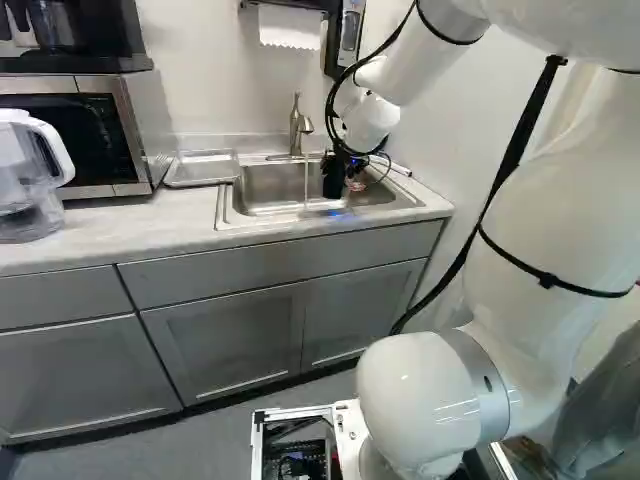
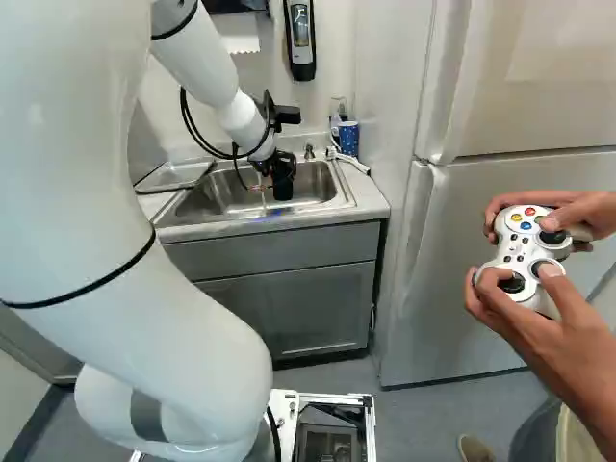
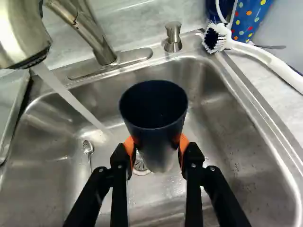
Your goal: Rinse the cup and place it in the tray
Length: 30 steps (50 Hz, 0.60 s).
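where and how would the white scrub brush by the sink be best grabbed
Probably by the middle of the handle, from above, closing across its width: it is long, slim and lies on the counter. The bristly head is bulkier and near the spotted cup. The tool must release the dark cup first.

We see a dark navy cup [image 3: 154, 111], smooth and tapering to a narrower base, clasped from both sides by the pincer [image 2: 278, 174]. It stands roughly upright, mouth up, over the sink [image 1: 262, 187], apart from the running water [image 3: 71, 98]. We see the tray [image 1: 203, 168], shallow, greyish and rectangular, lying flat on the surface [image 1: 120, 232] just beside the sink; the cup is outside it.
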### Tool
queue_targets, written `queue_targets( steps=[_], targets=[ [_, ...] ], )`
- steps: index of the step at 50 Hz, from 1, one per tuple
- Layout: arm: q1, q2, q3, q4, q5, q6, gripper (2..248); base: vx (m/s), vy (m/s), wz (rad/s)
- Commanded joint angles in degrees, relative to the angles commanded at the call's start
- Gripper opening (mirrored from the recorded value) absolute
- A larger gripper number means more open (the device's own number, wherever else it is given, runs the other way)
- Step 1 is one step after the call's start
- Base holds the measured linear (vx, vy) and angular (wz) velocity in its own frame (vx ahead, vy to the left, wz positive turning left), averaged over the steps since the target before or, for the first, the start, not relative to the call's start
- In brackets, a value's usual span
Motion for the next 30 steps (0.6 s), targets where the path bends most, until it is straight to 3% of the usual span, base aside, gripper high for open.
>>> queue_targets(
  steps=[30],
  targets=[
    [2.8, 0.0, 0.0, -3.4, 0.0, 0.0, 111, 0.0, 0.0, 0.0]
  ],
)
